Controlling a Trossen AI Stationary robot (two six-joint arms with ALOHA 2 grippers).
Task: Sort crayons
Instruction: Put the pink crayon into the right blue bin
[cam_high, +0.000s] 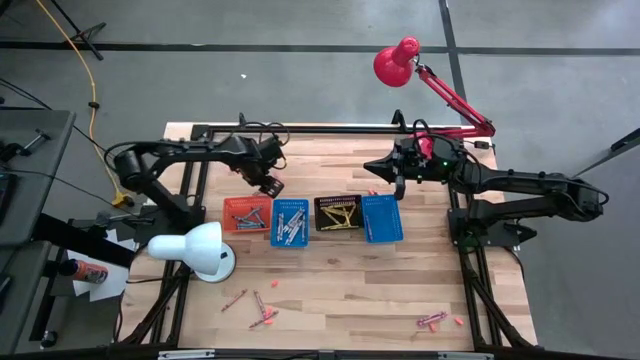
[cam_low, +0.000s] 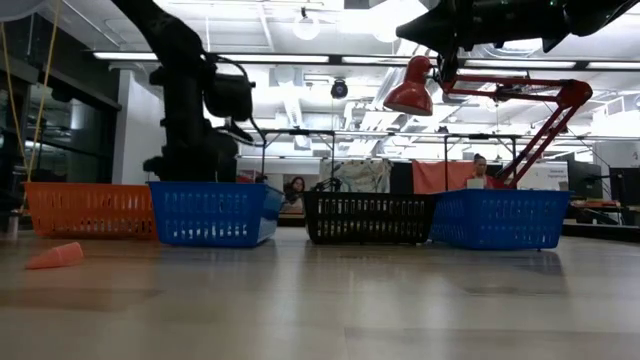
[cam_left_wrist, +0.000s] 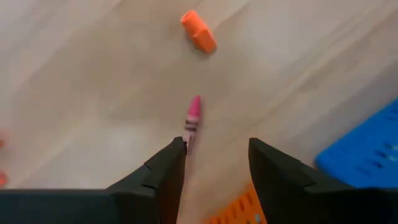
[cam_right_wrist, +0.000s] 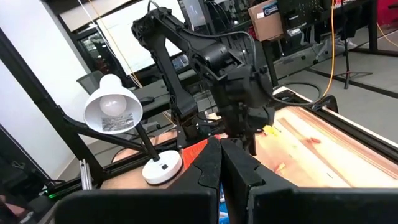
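Above the small orange mesh basket (cam_high: 246, 213), centre-left in the high view, the left gripper (cam_high: 270, 186) hangs partly open, empty; a thin pink crayon (cam_left_wrist: 192, 116) lies on the wooden desk (cam_high: 340, 285) below. Right gripper (cam_high: 375, 170) is closed, empty.

A pale wooden plank table (cam_high: 340, 290) carries four small rectangular mesh baskets in a row near its centre. Running from nine o'clock toward three o'clock: an orange mesh basket (cam_high: 228, 215), touching a blue mesh basket (cam_high: 303, 224), then a black mesh basket (cam_high: 339, 201), then a second blue mesh basket (cam_high: 381, 218). A white dome-shaded desk lamp (cam_high: 197, 250) sits at about eight o'clock of the row. A red desk lamp (cam_high: 396, 62) on a jointed arm reaches in from about one o'clock.
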